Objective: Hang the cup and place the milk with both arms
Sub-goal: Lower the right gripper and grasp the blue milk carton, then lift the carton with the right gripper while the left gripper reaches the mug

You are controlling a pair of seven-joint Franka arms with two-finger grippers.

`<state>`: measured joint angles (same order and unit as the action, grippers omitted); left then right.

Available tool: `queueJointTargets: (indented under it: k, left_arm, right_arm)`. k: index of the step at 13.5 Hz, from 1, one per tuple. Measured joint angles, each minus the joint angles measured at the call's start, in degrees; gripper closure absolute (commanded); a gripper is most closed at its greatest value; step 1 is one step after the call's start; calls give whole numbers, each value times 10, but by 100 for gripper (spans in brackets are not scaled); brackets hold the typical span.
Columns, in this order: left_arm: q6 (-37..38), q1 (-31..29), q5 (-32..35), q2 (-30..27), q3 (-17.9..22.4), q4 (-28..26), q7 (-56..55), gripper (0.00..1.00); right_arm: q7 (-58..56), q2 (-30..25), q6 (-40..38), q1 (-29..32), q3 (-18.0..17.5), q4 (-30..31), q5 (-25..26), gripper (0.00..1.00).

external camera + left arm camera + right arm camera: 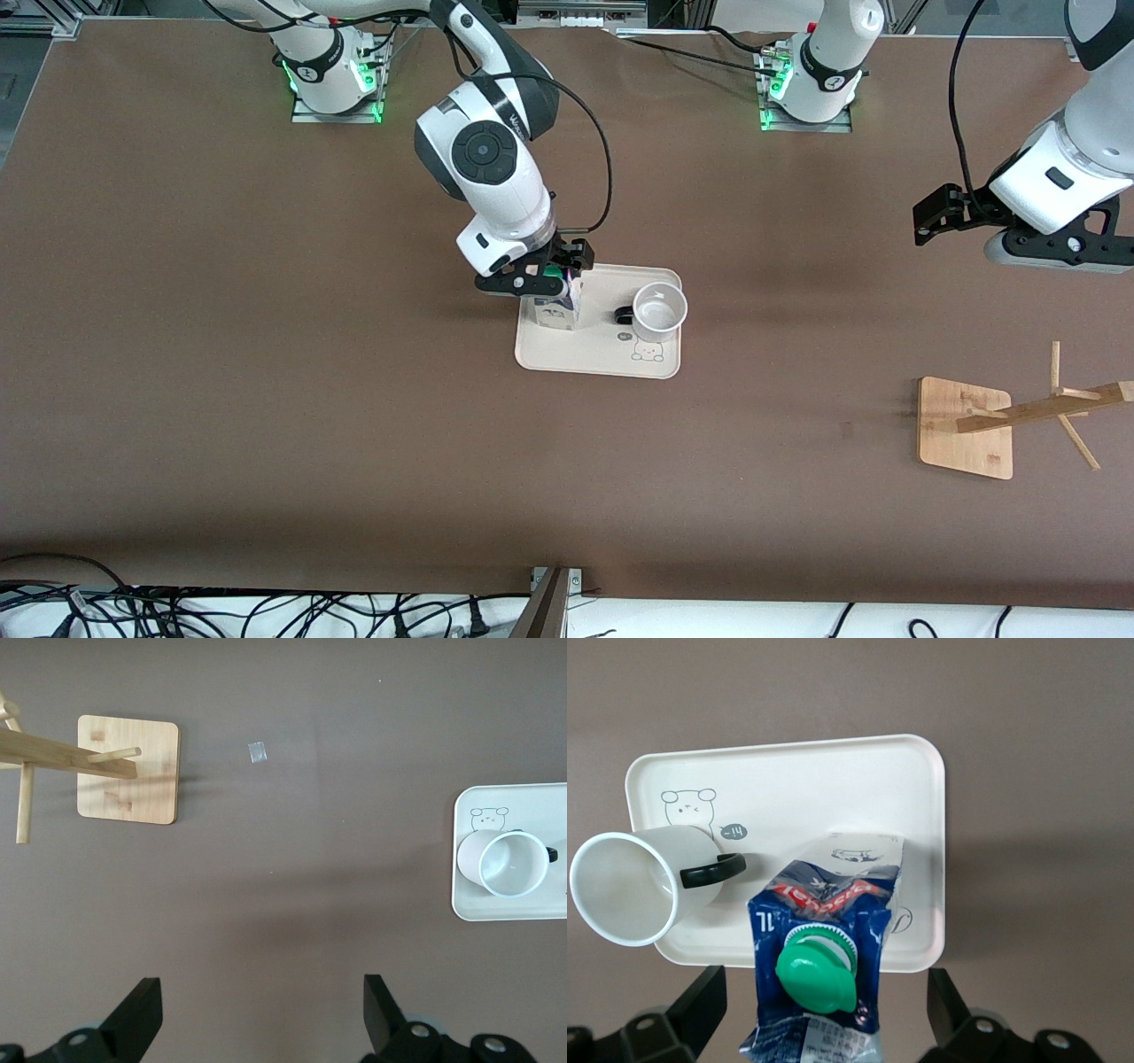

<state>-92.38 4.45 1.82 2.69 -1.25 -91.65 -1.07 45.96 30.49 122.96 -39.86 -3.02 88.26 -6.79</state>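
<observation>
The milk (558, 310) stands upright on a cream tray (602, 368), at the tray's end toward the right arm. My right gripper (542, 270) is down over the milk's top, open, with a finger on each side and a gap to both. In the right wrist view the milk (824, 930) with its green cap sits between the gripper's spread fingers (824, 1010). The white cup (660, 310) stands upright on the same tray, its black handle toward the milk; it also shows in the right wrist view (633, 886). My left gripper (926, 217) waits open and empty, up over the left arm's end of the table (261, 1010).
A wooden cup rack (966, 425) with a leaning post and pegs stands toward the left arm's end, nearer the front camera than the tray; it also shows in the left wrist view (128, 771). A small bit of tape (257, 751) lies on the brown table.
</observation>
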Motion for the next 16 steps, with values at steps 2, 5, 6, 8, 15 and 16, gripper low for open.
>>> queueJointTargets:
  k: [2, 5, 6, 8, 15, 16]
  left_arm:
    - [1, 0, 0, 0, 0, 0, 0, 0]
    - [1, 0, 0, 0, 0, 0, 0, 0]
    - [1, 0, 0, 0, 0, 0, 0, 0]
    - [1, 0, 0, 0, 0, 0, 0, 0]
    - [1, 0, 0, 53, 0, 41, 4, 0]
    - [1, 1, 0, 64, 0, 47, 8, 0]
  right_arm:
    - [10, 5, 1, -3, 0, 0, 11, 14]
    - [12, 6, 1, -5, 0, 0, 15, 36]
    - [12, 6, 1, -6, 0, 0, 15, 40]
    - [12, 6, 1, -6, 1, 0, 15, 47]
    - [11, 0, -11, -7, 3, -10, 17, 48]
    - [9, -5, -22, -7, 5, -13, 17, 48]
